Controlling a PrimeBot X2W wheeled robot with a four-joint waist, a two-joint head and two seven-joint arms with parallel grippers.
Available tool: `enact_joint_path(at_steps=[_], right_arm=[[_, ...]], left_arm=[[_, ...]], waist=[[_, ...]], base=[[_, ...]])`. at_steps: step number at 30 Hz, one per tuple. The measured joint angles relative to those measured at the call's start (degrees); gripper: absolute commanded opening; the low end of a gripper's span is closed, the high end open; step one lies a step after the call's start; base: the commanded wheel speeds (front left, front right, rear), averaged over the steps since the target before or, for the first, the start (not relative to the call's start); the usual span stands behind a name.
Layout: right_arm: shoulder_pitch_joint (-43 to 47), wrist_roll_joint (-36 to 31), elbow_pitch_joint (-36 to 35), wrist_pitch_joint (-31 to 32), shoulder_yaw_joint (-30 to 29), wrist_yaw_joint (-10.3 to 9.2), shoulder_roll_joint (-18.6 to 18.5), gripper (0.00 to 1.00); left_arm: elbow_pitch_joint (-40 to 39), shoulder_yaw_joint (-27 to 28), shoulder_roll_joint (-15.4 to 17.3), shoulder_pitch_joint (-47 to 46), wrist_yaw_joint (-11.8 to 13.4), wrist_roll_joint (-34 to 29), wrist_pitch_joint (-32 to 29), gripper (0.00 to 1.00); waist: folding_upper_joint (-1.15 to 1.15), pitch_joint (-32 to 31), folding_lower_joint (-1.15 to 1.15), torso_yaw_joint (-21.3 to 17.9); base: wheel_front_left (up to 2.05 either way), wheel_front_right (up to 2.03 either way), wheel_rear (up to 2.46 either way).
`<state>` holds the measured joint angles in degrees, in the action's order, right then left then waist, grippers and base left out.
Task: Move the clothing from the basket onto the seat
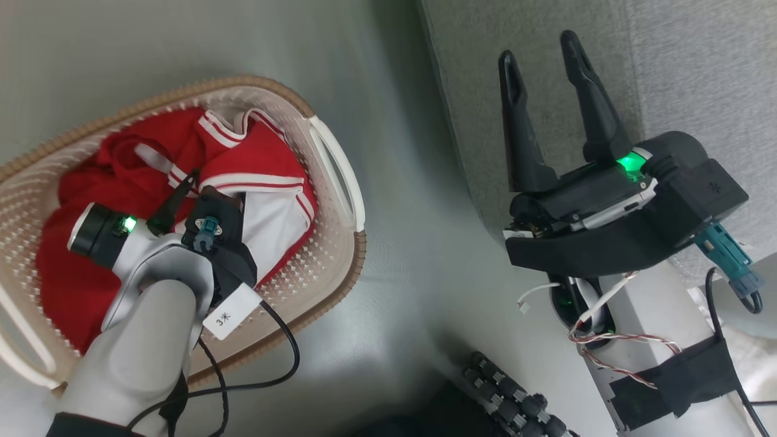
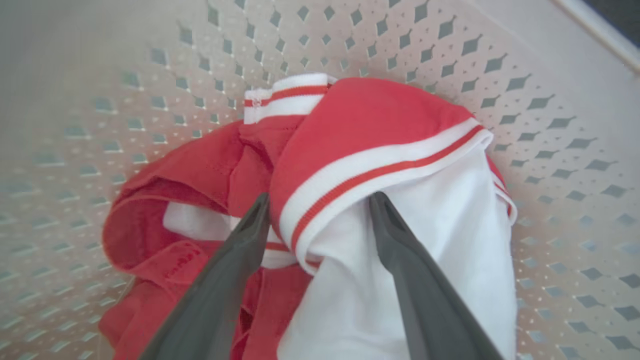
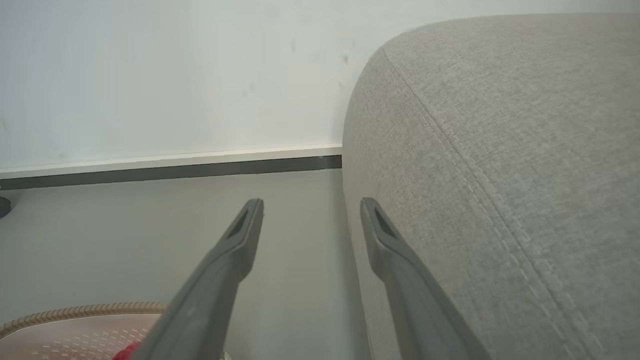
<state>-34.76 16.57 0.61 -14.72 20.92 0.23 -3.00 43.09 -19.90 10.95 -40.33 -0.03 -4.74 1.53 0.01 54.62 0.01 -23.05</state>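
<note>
The clothing (image 1: 255,158), red with white stripes and a white panel, lies crumpled in the cream basket (image 1: 340,267) at the left. My left gripper (image 1: 188,188) reaches down into the basket. In the left wrist view it (image 2: 320,197) is open, its two fingers on either side of a raised fold of clothing (image 2: 380,115) with a red-and-white striped hem, against the perforated basket wall (image 2: 400,45). My right gripper (image 1: 540,48) is open and holds nothing, over the edge of the grey seat (image 1: 698,73). In its wrist view (image 3: 311,202) the seat (image 3: 500,150) rises at the right.
Grey floor (image 1: 413,255) separates the basket from the seat. A white wall with a dark baseboard (image 3: 170,172) stands behind. The basket's brown rim (image 3: 75,312) shows low left in the right wrist view. My base's black rollers (image 1: 516,400) sit at the bottom.
</note>
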Motion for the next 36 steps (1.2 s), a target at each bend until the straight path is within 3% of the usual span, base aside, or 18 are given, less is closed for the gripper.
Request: enact_joint_path(at_steps=[1,2,4,6,7,21,36], right_arm=[[-0.23,0.59,0.02,0.00,0.34,-0.30,0.01,1.00],[-0.41,1.05,0.15,0.00,0.65,-0.38,0.01,1.00],[-1.07,1.53,0.54,0.00,1.21,-0.73,0.02,1.00],[-1.64,1.67,1.29,0.00,1.57,-0.80,0.04,1.00],[-1.89,1.69,1.57,0.00,1.75,-0.83,0.05,1.00],[-2.25,2.12,7.14,0.00,3.10,-1.75,0.16,1.00],[0.61,1.55,13.90,0.00,1.86,-1.47,0.11,1.00]], left_arm=[[0.36,0.00,0.01,-0.22,0.01,0.00,0.01,1.00],[0.55,0.01,0.08,-0.42,0.01,0.00,0.07,0.90],[0.79,0.09,0.15,-0.73,0.02,0.00,0.53,0.40],[1.14,0.08,0.08,-0.87,0.03,0.01,1.43,0.03],[1.32,0.07,-0.11,-0.87,0.04,0.01,1.91,0.00],[2.15,-0.37,-3.81,-0.58,0.04,1.33,10.13,0.00],[1.60,-0.90,-6.28,0.97,-1.07,3.94,12.38,0.00]], waist=[[0.00,0.55,0.00,-0.17],[0.00,1.02,0.00,-0.35],[0.00,1.80,0.00,-0.71],[0.00,2.18,0.00,-1.14],[0.00,2.19,0.00,-1.32],[-0.01,-2.80,-0.01,-0.24],[-0.01,-12.62,-0.02,4.29]], base=[[0.00,0.00,0.00],[0.00,0.00,0.00],[0.00,0.00,0.00],[0.00,0.00,0.00],[0.00,0.00,0.00],[0.00,0.00,0.00],[0.00,0.00,0.00]])
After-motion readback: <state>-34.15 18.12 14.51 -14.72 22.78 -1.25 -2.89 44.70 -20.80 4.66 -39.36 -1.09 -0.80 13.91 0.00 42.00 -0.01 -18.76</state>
